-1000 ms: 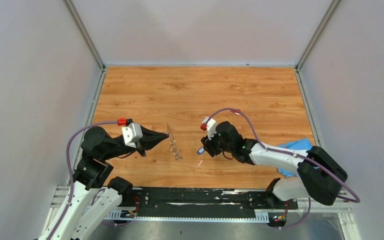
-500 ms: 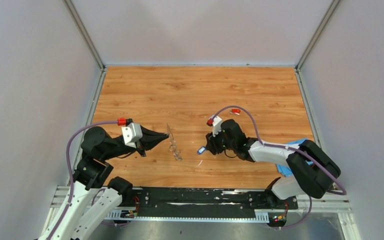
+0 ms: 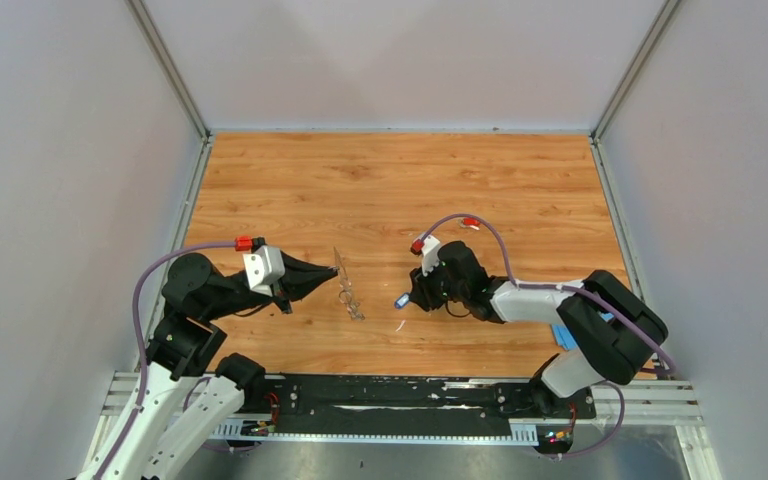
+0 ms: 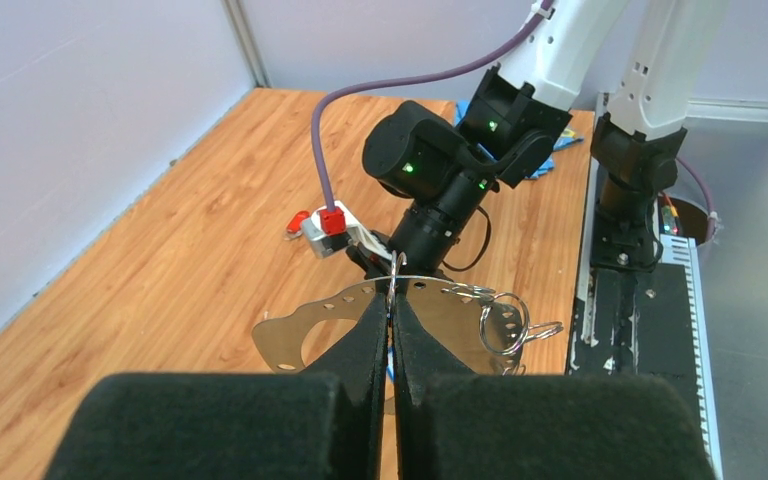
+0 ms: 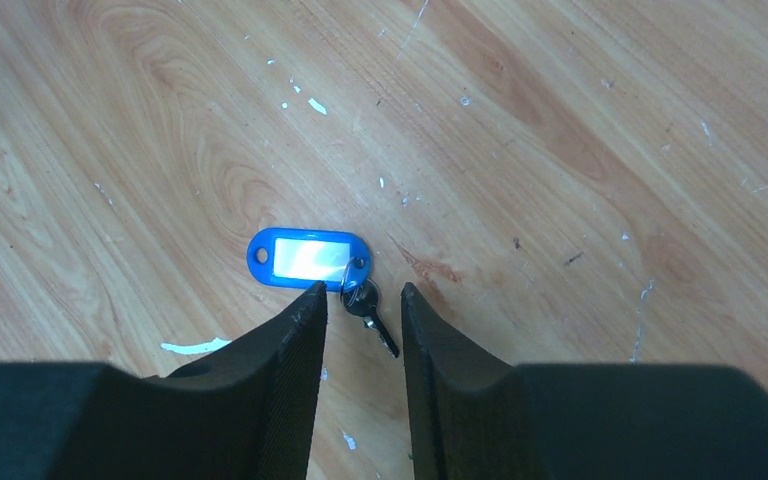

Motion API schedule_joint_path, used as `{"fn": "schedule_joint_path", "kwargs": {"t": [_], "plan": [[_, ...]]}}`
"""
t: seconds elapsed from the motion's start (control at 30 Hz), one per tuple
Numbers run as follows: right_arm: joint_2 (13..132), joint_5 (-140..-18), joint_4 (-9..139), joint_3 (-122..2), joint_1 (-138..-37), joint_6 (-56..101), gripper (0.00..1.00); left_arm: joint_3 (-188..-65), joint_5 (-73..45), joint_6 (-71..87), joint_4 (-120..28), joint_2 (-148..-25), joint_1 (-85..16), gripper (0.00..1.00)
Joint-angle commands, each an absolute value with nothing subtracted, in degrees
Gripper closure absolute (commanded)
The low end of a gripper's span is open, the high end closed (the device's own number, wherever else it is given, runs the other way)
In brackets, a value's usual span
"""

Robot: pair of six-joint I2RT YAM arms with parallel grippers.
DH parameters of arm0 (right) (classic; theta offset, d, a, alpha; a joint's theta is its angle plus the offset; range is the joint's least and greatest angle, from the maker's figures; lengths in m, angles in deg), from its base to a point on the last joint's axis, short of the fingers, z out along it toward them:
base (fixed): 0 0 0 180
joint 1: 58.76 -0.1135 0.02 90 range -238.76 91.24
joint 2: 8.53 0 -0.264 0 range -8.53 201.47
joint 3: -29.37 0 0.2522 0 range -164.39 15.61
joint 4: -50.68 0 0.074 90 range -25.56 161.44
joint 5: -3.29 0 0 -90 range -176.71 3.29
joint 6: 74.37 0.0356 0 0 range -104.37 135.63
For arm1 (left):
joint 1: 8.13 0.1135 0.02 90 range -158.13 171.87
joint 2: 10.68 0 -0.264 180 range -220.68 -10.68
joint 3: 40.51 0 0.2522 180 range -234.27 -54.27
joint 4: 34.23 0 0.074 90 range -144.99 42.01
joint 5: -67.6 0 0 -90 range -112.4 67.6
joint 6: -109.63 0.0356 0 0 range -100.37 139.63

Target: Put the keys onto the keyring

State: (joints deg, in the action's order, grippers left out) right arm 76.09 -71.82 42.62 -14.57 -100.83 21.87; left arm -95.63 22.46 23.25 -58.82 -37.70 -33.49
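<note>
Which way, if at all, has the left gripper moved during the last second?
No. The left gripper stays shut on the keyring, equally far from the table's left rail as before.

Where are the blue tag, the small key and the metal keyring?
blue tag (image 5: 308,258): right wrist view, its white label.
small key (image 5: 378,325): right wrist view, its dark shaft.
keyring (image 4: 280,335): left wrist view, its flat left side.
</note>
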Motion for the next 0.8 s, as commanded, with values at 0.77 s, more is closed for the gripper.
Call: {"fn": "schedule_joint_path", "kwargs": {"t": [0.77], "plan": [[77.19, -70.62, 39.39, -14.03, -100.45, 22.1, 0.77, -96.81, 23.32, 25.45, -60.21, -36.61, -33.79, 1.0]]}}
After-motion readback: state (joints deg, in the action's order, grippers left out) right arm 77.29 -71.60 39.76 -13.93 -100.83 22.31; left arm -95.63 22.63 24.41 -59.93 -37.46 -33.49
